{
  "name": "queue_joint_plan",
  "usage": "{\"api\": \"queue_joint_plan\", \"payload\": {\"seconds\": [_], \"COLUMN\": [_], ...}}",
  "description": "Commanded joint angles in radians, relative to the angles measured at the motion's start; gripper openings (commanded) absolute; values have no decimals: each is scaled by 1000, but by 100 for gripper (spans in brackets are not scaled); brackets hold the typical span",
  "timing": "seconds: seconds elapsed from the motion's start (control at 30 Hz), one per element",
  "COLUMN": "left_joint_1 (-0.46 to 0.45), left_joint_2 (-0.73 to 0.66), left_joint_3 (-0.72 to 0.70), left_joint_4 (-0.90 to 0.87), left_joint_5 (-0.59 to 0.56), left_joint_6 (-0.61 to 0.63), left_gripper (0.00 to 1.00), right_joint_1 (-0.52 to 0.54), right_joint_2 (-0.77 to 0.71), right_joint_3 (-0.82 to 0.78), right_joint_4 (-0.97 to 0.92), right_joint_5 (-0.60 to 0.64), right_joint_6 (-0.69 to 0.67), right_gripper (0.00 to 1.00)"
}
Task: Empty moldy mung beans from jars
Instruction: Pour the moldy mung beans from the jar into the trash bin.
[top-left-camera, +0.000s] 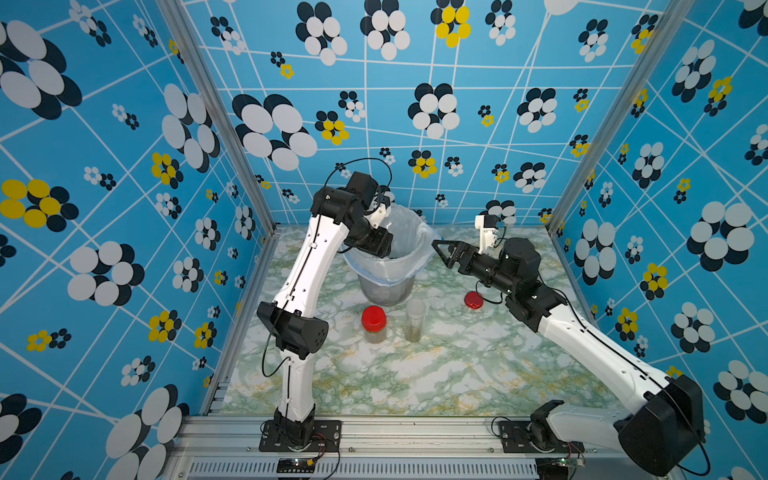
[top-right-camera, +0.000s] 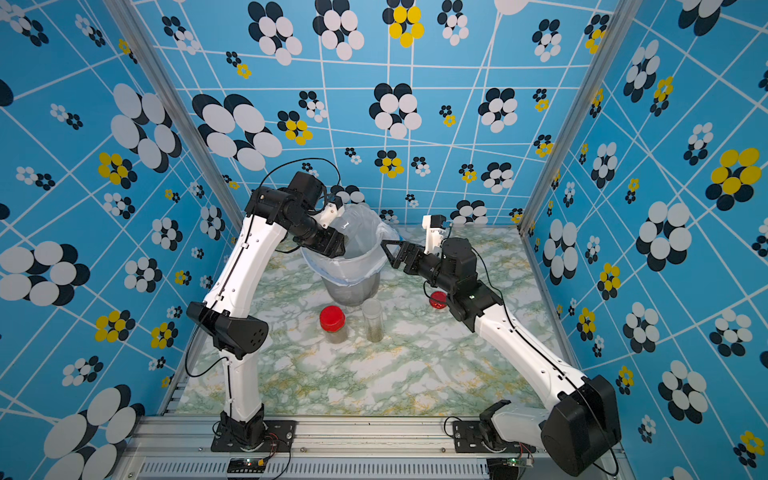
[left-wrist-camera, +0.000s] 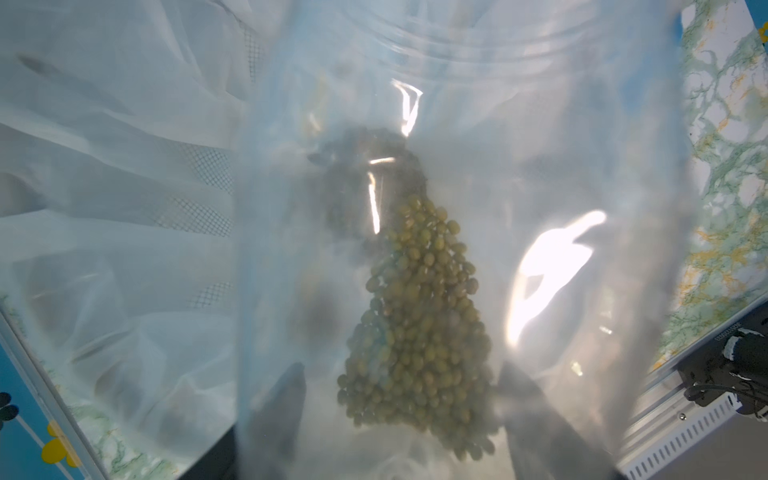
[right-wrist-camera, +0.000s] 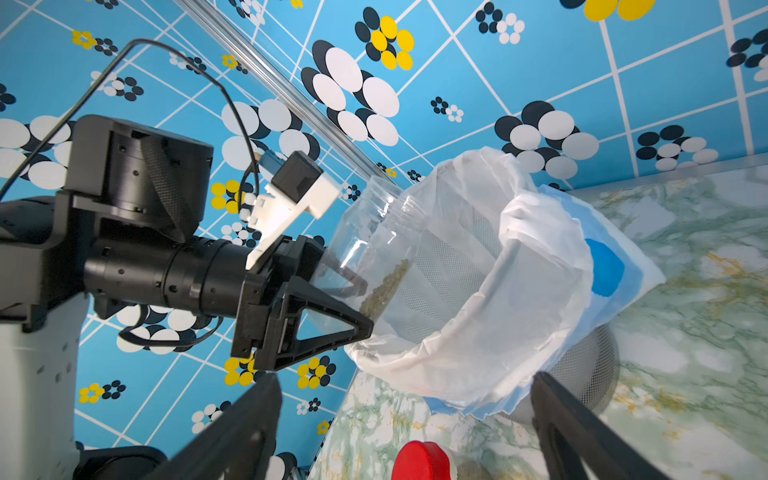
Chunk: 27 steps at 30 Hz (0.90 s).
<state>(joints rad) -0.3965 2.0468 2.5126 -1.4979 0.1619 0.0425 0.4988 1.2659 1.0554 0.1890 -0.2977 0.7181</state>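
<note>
One jar (right-wrist-camera: 374, 224) tilted over bucket rim (top-left-camera: 386, 274) | right jaws wide, alongside

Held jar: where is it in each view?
Both top views: jar at centre, over the bin.
Left wrist: jar fills the frame, beans inside.
Right wrist: jar at centre, in the left gripper.
Shared landmark: the bin's white bag, in all four.

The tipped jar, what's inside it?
Greenish mung beans lie heaped along the tipped jar's lower wall, over the bag-lined bucket. The left end effector gripping it hides its base.
</note>
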Motion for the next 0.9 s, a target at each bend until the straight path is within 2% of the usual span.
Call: {"api": "queue_joint_plan", "payload": {"seconds": [0.0, 0.17, 0.3, 0.53, 0.7, 0.87], "left_joint_1": [8, -12, -27, -12, -17, -35], "left_joint_2": [12, 47, 16, 2, 26, 21], "left_joint_3": [40, 105, 153, 146, 64, 44], "left_joint_4": [-37, -91, -94, -108, -127, -104], "left_joint_5": [7, -81, -142, -100, -82, -86], "left_joint_6": [-37, -54, -56, -41, -21, -3], "left_gripper": [61, 58, 57, 54, 54, 55], "right_joint_1": [4, 4, 4, 3, 4, 26], "right_joint_2": [-26, -42, -67, -83, 10, 124], "right_joint_3": [46, 64, 64, 81, 135, 253], "right_joint_4": [-48, -122, -163, -173, -143, -146], "right_joint_5": [24, 29, 54, 74, 38, 14], "right_joint_6": [-28, -61, -82, -92, -63, -80], "right_gripper": [96, 96, 96, 96, 95, 93]}}
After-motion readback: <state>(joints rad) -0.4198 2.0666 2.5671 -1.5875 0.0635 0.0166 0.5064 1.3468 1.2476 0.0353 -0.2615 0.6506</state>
